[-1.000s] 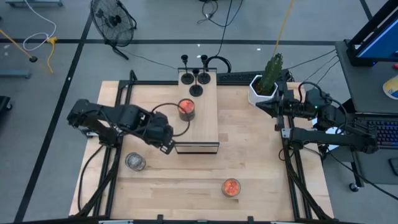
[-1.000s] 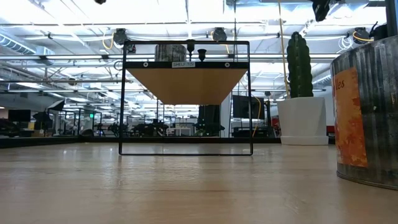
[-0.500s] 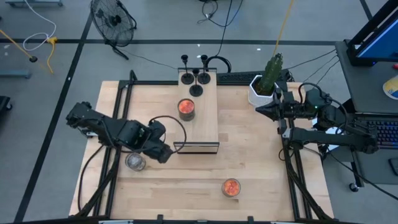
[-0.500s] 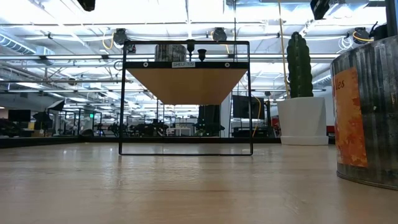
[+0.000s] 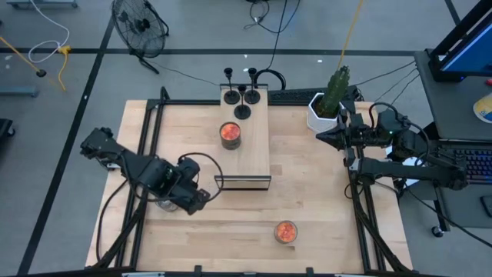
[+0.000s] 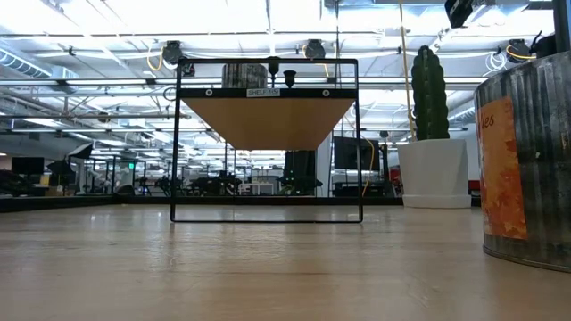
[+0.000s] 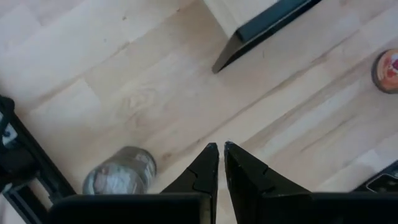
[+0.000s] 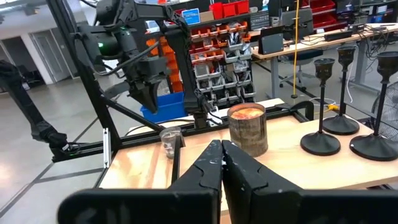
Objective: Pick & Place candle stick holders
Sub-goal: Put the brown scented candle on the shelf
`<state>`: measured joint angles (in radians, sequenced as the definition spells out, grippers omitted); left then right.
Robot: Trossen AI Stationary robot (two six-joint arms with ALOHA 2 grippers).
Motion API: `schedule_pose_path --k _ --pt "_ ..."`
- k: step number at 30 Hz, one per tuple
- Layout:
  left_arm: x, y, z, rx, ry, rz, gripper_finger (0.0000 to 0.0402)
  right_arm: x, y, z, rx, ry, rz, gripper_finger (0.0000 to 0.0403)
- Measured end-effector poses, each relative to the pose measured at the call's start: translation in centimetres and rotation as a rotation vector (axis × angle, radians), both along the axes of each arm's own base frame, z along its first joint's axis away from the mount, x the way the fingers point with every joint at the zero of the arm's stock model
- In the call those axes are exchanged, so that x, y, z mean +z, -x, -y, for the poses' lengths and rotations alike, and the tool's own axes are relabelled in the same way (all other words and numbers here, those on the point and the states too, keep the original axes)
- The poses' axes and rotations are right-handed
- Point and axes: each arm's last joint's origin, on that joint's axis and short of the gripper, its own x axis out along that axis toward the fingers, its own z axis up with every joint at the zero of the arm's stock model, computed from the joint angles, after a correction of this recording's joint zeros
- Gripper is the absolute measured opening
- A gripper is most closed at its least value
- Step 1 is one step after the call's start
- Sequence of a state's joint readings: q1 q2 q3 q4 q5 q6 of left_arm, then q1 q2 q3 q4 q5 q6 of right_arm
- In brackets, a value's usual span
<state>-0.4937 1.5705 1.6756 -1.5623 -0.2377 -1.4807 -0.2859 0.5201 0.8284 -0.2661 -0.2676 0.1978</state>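
Three black holders [image 5: 242, 96] stand by their round bases on the far end of a raised pale wooden shelf [image 5: 254, 154]. One orange-red cup [image 5: 229, 134] stands on the shelf, and another [image 5: 285, 231] stands on the table near the front edge. The clear cup [image 7: 121, 173] stands on the table just left of my left gripper [image 5: 196, 201]. My left arm hides most of this cup in the high view. The left gripper [image 7: 221, 149] is shut and empty above the table. My right gripper [image 5: 323, 136] is shut and empty beside the cactus pot, and it also shows in its own wrist view [image 8: 221, 146].
A white pot with a green cactus [image 5: 327, 104] stands at the far right, next to my right gripper. The shelf's black frame corner [image 7: 261, 31] lies just beyond my left gripper. In the low view the near orange-red cup [image 6: 526, 169] looms at the right.
My left gripper has gone from the shelf's near left corner toward the table's near edge and a little left. It now ends beside the clear cup. The cups and holders have stayed where they were.
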Motion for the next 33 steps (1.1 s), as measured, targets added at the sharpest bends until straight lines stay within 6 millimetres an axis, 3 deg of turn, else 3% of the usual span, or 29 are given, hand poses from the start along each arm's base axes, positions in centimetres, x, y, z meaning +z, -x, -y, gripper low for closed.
schedule_pose_path --k 10,19,24,28,33 --pt "-4.4 2.3 0.6 0.127 0.065 -0.116 0.0033 0.0 0.0 0.0 0.000 0.000 0.003 0.0000" --pt "-6.4 6.3 0.0 0.238 0.135 -0.011 0.0033 0.0 0.0 0.0 -0.002 -0.017 0.005 0.0000" --pt "-6.8 7.3 0.0 0.231 0.154 0.005 0.0035 0.1 0.0 0.0 -0.003 -0.024 0.006 0.0000" --pt "-7.2 7.3 0.0 0.225 0.151 0.002 0.0062 0.1 0.0 0.0 -0.003 -0.024 0.008 0.0000" --pt "-8.4 7.6 -0.2 0.239 0.132 -0.037 0.0132 0.1 0.0 0.0 -0.004 -0.024 0.008 0.0000"
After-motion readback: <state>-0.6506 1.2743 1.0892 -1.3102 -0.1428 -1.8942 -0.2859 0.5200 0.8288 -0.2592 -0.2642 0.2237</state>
